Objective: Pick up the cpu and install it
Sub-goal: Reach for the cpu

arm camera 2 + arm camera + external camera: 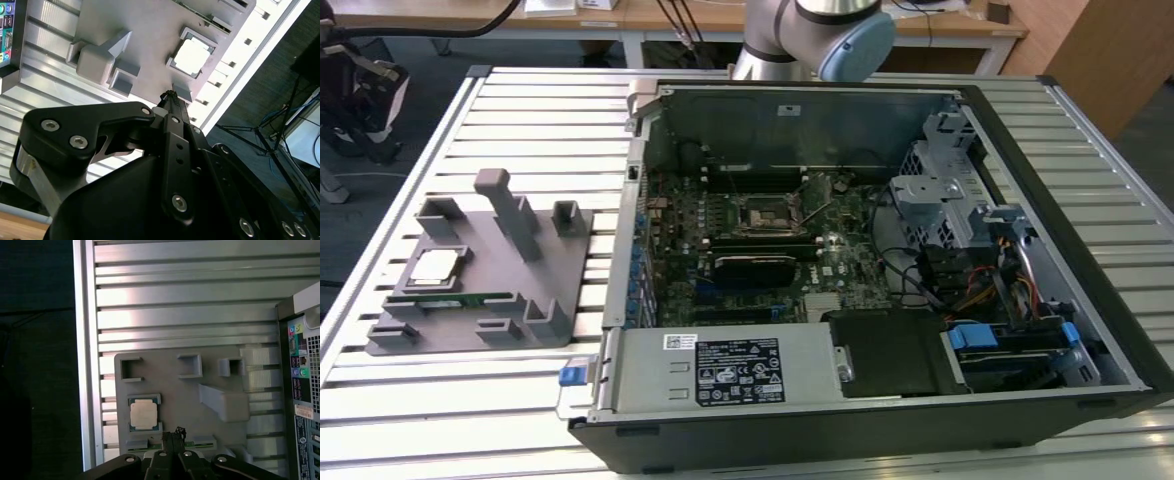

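Observation:
The cpu [434, 268] lies flat, silver top up, in a square recess of the grey tray [500, 300] at the exterior view's left. Both wrist views look down on it from well above: the cpu [144, 415] [191, 56] sits on the tray [180, 390] [145, 30], and my gripper [173, 433] [169, 96] hangs high over the tray edge beside the chip, apart from it. Its dark fingertips meet, shut, with nothing between them. Inside the open computer case [1067, 250] the motherboard's square socket [761, 213] faces up.
A thin green memory stick [460, 298] lies on the tray next to the cpu, among upright grey blocks [507, 210]. The slatted metal table [520, 110] carries tray and case. The arm's base [814, 30] stands behind the case. Cables and drive bays [987, 290] fill the case's right side.

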`<state>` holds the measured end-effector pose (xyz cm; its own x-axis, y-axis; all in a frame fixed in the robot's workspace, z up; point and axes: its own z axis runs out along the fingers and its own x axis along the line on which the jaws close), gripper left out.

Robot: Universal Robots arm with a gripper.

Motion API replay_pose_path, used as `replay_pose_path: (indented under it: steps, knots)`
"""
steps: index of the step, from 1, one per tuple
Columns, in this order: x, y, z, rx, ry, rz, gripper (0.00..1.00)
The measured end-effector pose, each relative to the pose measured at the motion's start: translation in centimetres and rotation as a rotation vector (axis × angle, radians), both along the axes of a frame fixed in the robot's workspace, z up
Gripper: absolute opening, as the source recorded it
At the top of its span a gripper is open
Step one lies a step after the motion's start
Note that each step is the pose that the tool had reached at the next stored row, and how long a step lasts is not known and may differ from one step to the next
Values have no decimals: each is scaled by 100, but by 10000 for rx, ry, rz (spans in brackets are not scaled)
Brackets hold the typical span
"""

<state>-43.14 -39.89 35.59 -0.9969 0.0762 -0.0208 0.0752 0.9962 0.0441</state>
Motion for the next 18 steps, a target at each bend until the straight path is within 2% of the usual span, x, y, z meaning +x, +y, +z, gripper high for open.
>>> replay_pose_path:
  steps: [18]
  knots:
    - [-155, 0, -26, 0, 8, 0, 11]
